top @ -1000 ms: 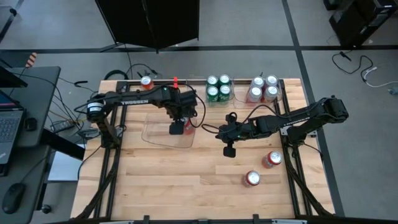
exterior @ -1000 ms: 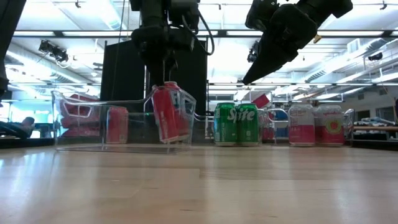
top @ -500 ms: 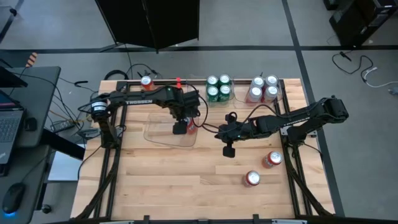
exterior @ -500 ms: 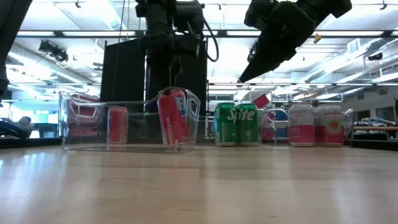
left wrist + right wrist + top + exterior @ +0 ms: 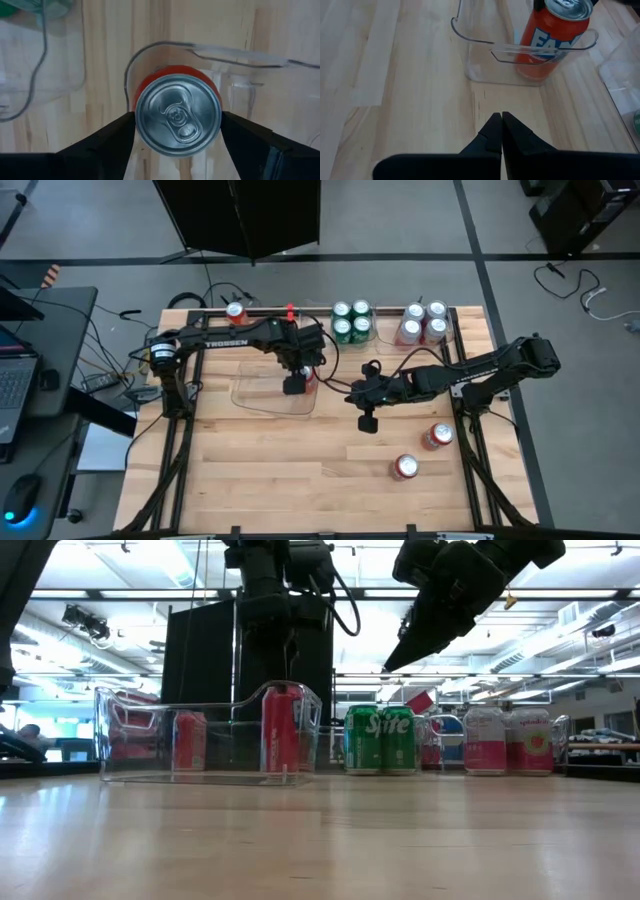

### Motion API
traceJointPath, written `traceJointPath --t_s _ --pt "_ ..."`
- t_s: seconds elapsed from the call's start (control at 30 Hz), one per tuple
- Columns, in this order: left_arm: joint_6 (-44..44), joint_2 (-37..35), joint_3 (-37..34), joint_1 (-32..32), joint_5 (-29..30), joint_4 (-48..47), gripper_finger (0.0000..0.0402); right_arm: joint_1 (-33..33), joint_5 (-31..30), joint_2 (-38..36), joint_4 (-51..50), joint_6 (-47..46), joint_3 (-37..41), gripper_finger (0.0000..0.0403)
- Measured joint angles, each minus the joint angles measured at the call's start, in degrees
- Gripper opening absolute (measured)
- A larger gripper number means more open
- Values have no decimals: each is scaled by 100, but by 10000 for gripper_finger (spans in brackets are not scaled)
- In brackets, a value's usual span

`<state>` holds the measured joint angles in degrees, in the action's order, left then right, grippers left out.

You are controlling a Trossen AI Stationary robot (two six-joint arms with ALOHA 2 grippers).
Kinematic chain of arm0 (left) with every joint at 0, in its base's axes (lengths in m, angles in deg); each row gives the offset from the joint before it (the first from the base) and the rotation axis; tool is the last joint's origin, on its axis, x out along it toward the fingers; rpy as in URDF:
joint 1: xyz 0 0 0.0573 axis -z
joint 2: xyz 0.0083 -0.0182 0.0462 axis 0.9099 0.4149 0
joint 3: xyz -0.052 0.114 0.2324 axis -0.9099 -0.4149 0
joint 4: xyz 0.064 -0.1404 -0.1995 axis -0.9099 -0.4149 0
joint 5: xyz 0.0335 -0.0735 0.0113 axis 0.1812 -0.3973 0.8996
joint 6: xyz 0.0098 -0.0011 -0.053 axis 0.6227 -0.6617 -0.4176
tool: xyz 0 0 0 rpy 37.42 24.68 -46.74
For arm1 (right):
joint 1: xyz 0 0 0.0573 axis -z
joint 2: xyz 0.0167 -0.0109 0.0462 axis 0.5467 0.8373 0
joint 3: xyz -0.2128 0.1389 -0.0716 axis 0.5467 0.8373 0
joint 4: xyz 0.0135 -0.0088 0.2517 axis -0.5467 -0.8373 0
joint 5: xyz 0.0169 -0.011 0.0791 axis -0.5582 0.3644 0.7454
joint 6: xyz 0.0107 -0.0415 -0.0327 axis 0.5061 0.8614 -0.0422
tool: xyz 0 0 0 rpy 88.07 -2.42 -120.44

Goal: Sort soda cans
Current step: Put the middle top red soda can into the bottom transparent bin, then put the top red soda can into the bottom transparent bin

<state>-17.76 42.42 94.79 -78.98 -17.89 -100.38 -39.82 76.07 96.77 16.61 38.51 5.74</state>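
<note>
The left gripper (image 5: 177,131) lets go of a red soda can (image 5: 178,114) standing in the clear bin (image 5: 120,730). It is hard, smooth, maybe slippery; hold its round sides. The right gripper (image 5: 498,131) waits nearby, fingers together.

- Two dark, matt black arms, built of jointed segments.
- White "TROSSEN" lettering along left arm (image 5: 225,340).
- Black cables looping beside wrist, just behind left gripper (image 5: 283,665).
- Flat, wedge-shaped black fingers (image 5: 107,140).
</note>
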Motion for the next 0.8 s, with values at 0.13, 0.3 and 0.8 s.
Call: traceJointPath --t_s 0.13,0.3,0.8 --pt "-23 -2 15 0 30 -41 302 0 0 2 112 2 0 0" --pt "-2 -6 171 0 39 -406 303 14 -2 117 527 32 0 0" --pt "234 -327 791 -144 189 -1431 181 696 -48 1574 2356 -142 0 0"
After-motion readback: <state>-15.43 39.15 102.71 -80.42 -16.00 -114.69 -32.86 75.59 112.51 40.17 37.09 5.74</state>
